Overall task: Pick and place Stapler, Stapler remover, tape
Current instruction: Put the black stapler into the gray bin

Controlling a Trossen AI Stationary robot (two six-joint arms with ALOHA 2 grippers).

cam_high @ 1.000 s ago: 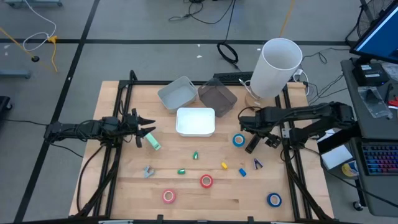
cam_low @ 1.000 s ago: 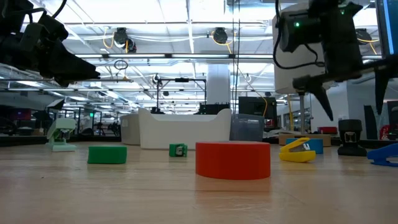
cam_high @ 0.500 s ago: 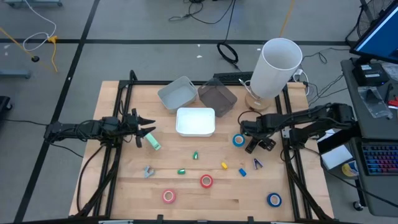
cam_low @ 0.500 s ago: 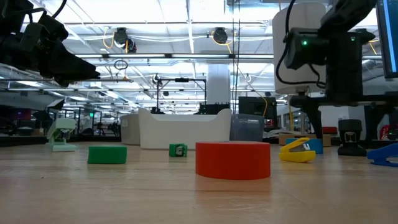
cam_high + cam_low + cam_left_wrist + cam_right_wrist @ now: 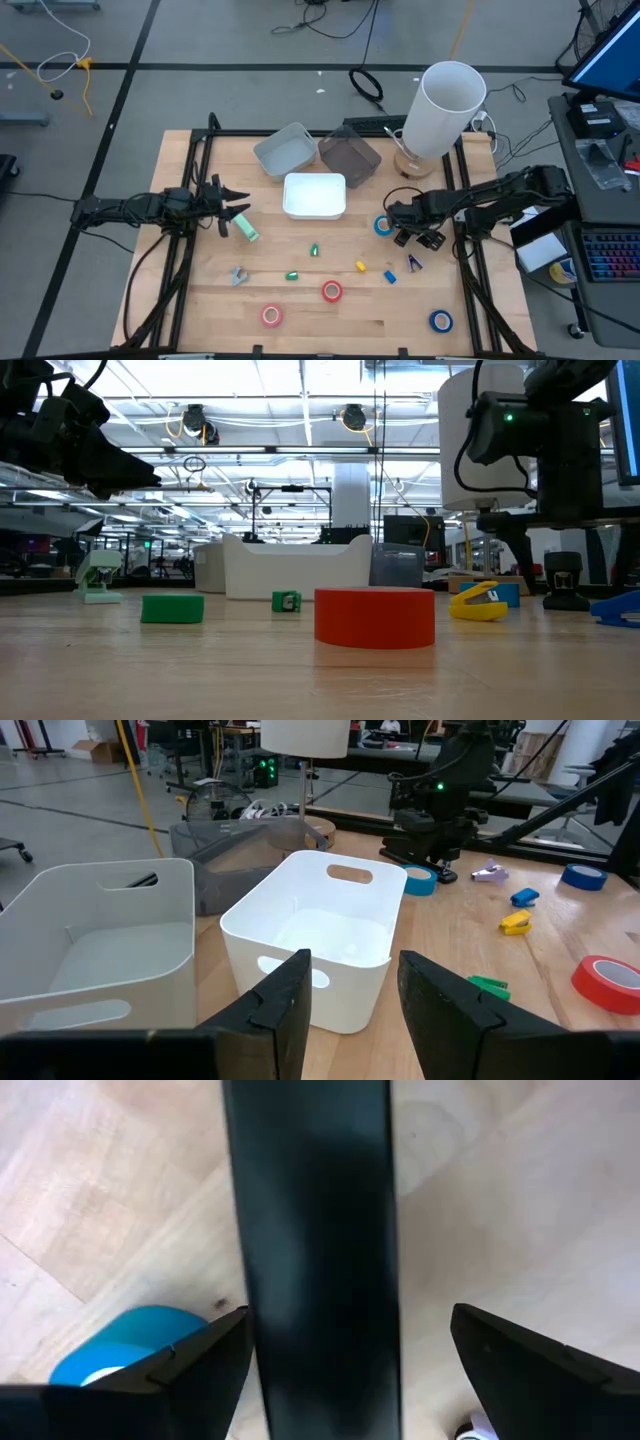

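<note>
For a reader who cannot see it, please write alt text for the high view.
The right gripper, open, is low over the wooden table beside a blue tape roll, while the left gripper waits empty near a mint green stapler. A white bin sits in the middle; red, pink and another blue roll lie near the front.

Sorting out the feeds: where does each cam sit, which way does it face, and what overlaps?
High: overhead, straight down; both arms, white bin.
Low: table height, level across; red tape nearest, right arm above.
Left wrist: over left gripper, facing white bin, right arm beyond.
Right wrist: down at table; right gripper, blue tape.
Shared: high and left wrist both show the bin.
</note>
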